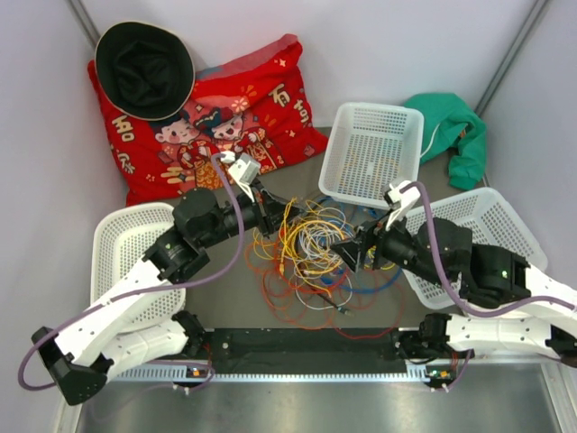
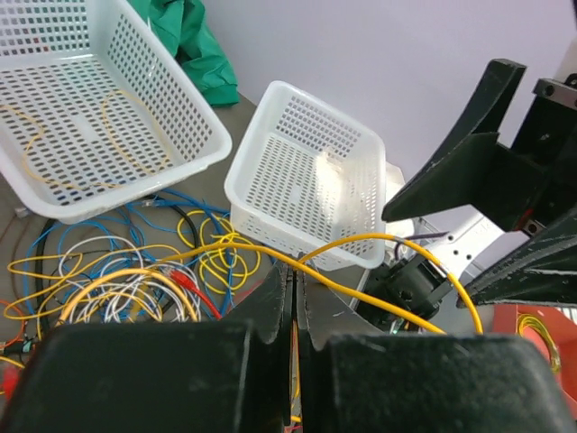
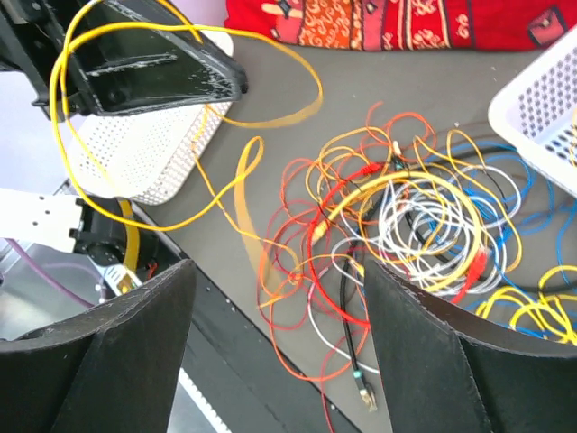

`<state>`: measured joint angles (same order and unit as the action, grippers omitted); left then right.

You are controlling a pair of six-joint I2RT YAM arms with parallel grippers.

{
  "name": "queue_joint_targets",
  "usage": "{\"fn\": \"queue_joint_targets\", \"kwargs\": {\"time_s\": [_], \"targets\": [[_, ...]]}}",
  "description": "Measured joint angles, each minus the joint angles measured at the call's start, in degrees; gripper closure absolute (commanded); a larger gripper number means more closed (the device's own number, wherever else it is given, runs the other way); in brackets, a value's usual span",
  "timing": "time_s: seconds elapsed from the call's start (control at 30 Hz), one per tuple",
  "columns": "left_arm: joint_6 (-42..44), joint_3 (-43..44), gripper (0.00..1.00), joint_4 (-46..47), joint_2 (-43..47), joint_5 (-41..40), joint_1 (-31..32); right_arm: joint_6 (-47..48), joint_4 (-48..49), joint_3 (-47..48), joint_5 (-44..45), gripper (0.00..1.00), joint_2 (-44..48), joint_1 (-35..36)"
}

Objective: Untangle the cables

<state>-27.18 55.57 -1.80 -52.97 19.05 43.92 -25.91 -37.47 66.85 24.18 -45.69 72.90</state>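
Cables (image 1: 311, 248): tangled heap mid-table, with yellow, orange, red, white, blue and black loops piled on each other between my two grippers. One yellow cable (image 2: 379, 237) lifts out of the heap to my left gripper (image 1: 273, 215), jaws pressed together on that strand. My right gripper (image 3: 278, 271) is over the heap's right side, jaws spread wide. White basket (image 1: 347, 113) is just behind the heap. Second basket (image 1: 505, 207) is under my right arm and third basket (image 1: 117, 244) under my left. Red cushion (image 1: 261, 108) and black hat (image 1: 144, 68) back left, green cloth (image 1: 455, 126) back right.
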Motion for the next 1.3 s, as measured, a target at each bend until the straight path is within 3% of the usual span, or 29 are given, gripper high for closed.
{"fn": "queue_joint_targets", "kwargs": {"time_s": [0.6, 0.77, 0.8, 0.87, 1.1, 1.3], "targets": [[0.5, 0.5, 1.00, -4.8, -1.9, -1.0, 0.0, 2.9, 16.3, 1.8, -12.1, 0.48, -11.3, 0.0], [0.4, 0.0, 1.00, -4.9, -1.9, -1.0, 0.0, 3.0, 18.1, 1.8, -13.0, 0.76, -12.5, 0.1], [0.3, -0.1, 1.00, -4.9, -1.9, -1.0, 0.0, 3.1, 18.2, 1.8, -13.1, 0.87, -12.8, 0.1], [0.3, -0.3, 1.00, -4.8, -1.9, -0.9, 0.0, 3.3, 18.3, 1.8, -13.2, 1.00, -13.4, 0.0], [0.4, -0.9, 1.00, -5.7, -1.3, -2.3, 0.0, 3.8, 17.6, 1.9, -11.1, 1.00, -13.0, 0.1], [0.3, -1.1, 1.00, -10.7, -1.0, -10.7, -0.1, 7.6, 12.0, 7.0, -3.6, 1.00, -5.6, 0.1]]}}
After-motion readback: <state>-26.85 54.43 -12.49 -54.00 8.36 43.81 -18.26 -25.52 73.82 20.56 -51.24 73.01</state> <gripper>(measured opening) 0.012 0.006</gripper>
